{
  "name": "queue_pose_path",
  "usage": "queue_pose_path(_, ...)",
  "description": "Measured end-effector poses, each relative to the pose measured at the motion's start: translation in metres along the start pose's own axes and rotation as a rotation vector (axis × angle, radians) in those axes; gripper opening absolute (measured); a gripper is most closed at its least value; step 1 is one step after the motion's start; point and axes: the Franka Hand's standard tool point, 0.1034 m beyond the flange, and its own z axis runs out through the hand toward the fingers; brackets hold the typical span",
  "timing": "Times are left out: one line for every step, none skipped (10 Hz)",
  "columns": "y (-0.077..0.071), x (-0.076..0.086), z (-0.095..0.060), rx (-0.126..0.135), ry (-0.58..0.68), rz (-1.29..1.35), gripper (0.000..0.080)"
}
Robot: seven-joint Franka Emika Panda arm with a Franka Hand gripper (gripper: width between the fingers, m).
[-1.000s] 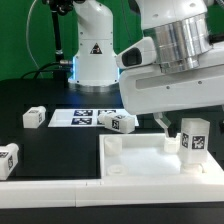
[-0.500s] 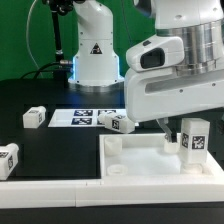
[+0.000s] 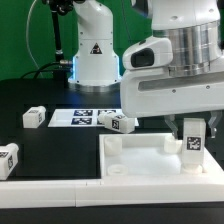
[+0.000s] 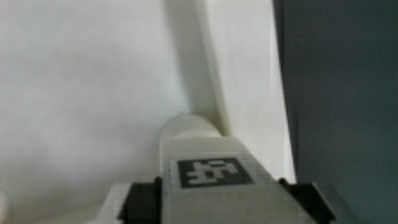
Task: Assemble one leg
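Note:
The leg [image 3: 193, 142], a short white post with a black-and-white tag, stands upright in the near corner of the white tray-like tabletop [image 3: 135, 168], on the exterior view's right. My gripper [image 3: 193, 124] is directly over it, with its fingers down both sides. In the wrist view the leg [image 4: 214, 158] fills the gap between the two dark fingers [image 4: 150, 200], which touch its sides, so the gripper [image 4: 222, 206] is shut on the leg. The tabletop's white floor [image 4: 89, 90] and its raised rim show behind it.
Three other tagged legs lie on the black table: one [image 3: 34, 117] at the left, one [image 3: 8, 158] at the near left edge, and one [image 3: 120, 122] beside the marker board [image 3: 82, 118]. The arm's white base [image 3: 92, 50] stands behind.
My gripper has moved slightly down over the leg. The fingers now enclose the leg. The leg has turned on its spot; the tabletop stays in place.

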Motion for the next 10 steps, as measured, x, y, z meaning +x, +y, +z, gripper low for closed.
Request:
queue_pose_path(0.0,0.0,0.001,0.012,-0.005,0.13,0.0294)
queue_pose_path(-0.002,-0.003,0.001,0.016,-0.02,0.298,0.0291)
queue_pose_path(-0.008,-0.008,0.001,0.003,-0.044,0.435,0.0291)
queue_pose_path(-0.014,-0.01,0.001,-0.002,-0.055,0.562,0.029)
queue_pose_path(-0.019,-0.013,0.002,0.001,-0.064,0.735,0.029)
queue_pose_path(-0.021,-0.014,0.002,0.002,-0.066,0.79,0.029)
queue_pose_path(-0.02,-0.014,0.002,0.002,-0.066,0.789,0.029)
queue_pose_path(-0.02,-0.014,0.002,0.002,-0.066,0.785,0.029)
queue_pose_path(-0.02,-0.014,0.002,0.002,-0.066,0.784,0.029)
queue_pose_path(-0.021,-0.014,0.002,0.002,-0.066,0.784,0.0468)
